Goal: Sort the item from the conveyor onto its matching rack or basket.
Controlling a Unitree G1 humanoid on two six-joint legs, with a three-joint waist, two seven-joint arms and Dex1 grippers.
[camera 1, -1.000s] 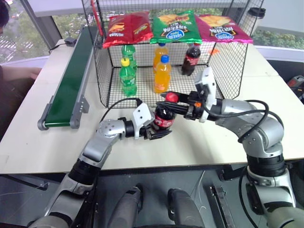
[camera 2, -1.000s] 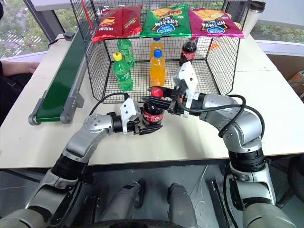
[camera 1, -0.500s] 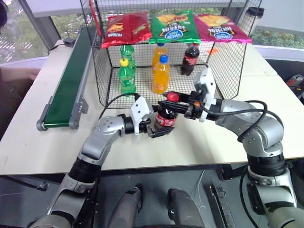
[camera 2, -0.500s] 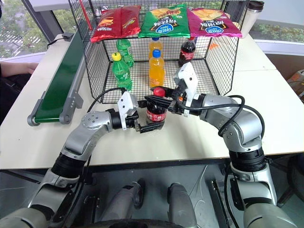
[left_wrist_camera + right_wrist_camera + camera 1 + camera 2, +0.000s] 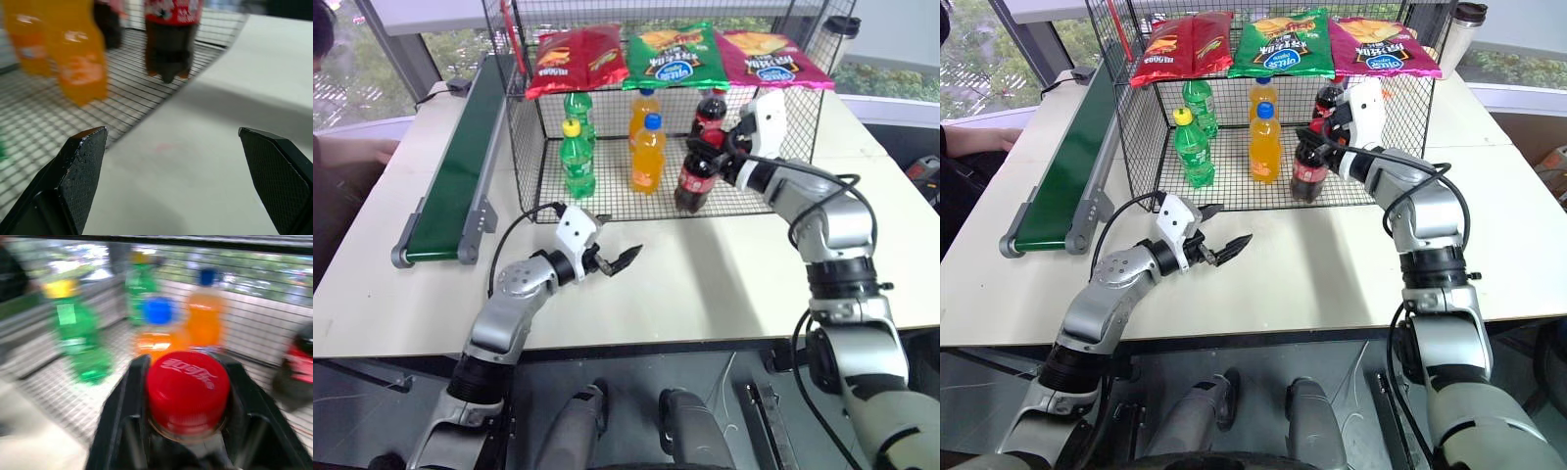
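Note:
The item, a cola bottle [image 5: 694, 176] with a red cap [image 5: 188, 387] and red label, hangs tilted by its neck over the front edge of the black wire cage [image 5: 789, 132]. My right gripper [image 5: 707, 145] is shut on that neck. Another cola bottle [image 5: 711, 108] stands deeper in the cage. Nearer me, my left gripper [image 5: 615, 238] hovers over the table, open and holding nothing, well short of the held bottle [image 5: 171, 39]. The dark green conveyor [image 5: 460, 166] runs along the left with nothing on it.
Two green bottles [image 5: 576, 157] and two orange bottles [image 5: 648, 152] stand on the cage floor. Three snack bags [image 5: 674, 54] lie on the cage top. A person's hand [image 5: 367, 152] rests left of the conveyor. A lidded cup [image 5: 842, 34] stands far right.
My left gripper opened, let go of the cola bottle and drew back to the left. The right gripper carried the bottle forward and right to the cage's front edge.

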